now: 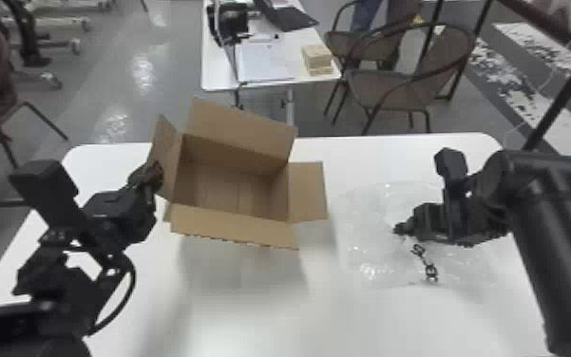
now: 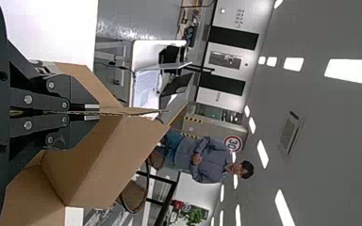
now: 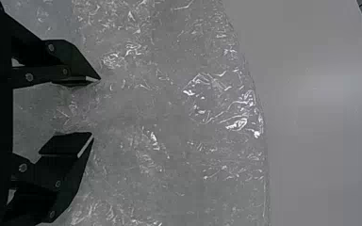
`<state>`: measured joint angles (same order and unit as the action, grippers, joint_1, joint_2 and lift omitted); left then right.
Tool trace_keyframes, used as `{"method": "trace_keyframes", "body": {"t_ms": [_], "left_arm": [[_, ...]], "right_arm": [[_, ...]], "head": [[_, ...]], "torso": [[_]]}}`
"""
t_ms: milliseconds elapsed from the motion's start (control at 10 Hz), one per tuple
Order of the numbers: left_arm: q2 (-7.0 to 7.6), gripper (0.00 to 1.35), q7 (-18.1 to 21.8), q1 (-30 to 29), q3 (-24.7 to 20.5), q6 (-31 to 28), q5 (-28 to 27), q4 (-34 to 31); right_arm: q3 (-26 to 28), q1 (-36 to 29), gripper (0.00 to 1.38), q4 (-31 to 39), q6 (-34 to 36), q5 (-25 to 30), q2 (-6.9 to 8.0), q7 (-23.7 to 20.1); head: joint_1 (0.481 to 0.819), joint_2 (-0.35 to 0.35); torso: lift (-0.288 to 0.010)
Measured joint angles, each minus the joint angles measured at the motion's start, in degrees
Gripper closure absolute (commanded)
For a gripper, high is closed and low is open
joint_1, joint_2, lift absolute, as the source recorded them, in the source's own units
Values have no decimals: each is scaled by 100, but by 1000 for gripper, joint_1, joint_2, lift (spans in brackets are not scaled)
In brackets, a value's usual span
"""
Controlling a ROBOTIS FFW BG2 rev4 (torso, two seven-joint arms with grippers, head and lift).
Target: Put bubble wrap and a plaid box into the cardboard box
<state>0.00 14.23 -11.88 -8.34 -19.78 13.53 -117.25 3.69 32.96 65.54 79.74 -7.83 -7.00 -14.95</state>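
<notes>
Bubble wrap lies spread on the white surface; over it, the right end effector has its fingers partly open, though I cannot tell if they touch it; the left end effector pinches the cardboard box by its left flap, the box open, its brown floor in sight; beyond, papers and a small tan stack sit on another surface.
</notes>
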Motion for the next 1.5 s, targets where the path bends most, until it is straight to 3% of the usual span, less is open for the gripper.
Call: {"method": "trace_keyframes", "body": {"t_ms": [200, 900, 1200, 1300, 1400, 1500], "left_arm": [[0, 1217, -13, -12, 0, 5, 11, 0], [0, 1217, -59, -28, 23, -17, 58, -9], [0, 1217, -70, -48, 16, -8, 96, -9], [0, 1217, -76, -41, 29, -13, 103, -9], [0, 1217, -78, -30, 39, -16, 106, -9], [0, 1217, -78, -23, 47, -16, 106, -9]], "right_arm": [[99, -169, 1016, 343, 29, -190, -1, 4], [534, -832, 1016, 3719, 950, -616, 56, 93], [708, -948, 1016, 5290, 1016, -907, 110, 208], [710, -920, 1016, 5446, 996, -1377, 112, 519], [706, -912, 1016, 5441, 842, -2248, 110, 1185], [625, -923, 1016, 5281, 572, -3159, 86, 1569]], "head": [[695, 8], [695, 10], [636, 13], [622, 26], [616, 35], [606, 68]], "torso": [[-104], [-104], [-104], [-104], [-104], [-104]]}}
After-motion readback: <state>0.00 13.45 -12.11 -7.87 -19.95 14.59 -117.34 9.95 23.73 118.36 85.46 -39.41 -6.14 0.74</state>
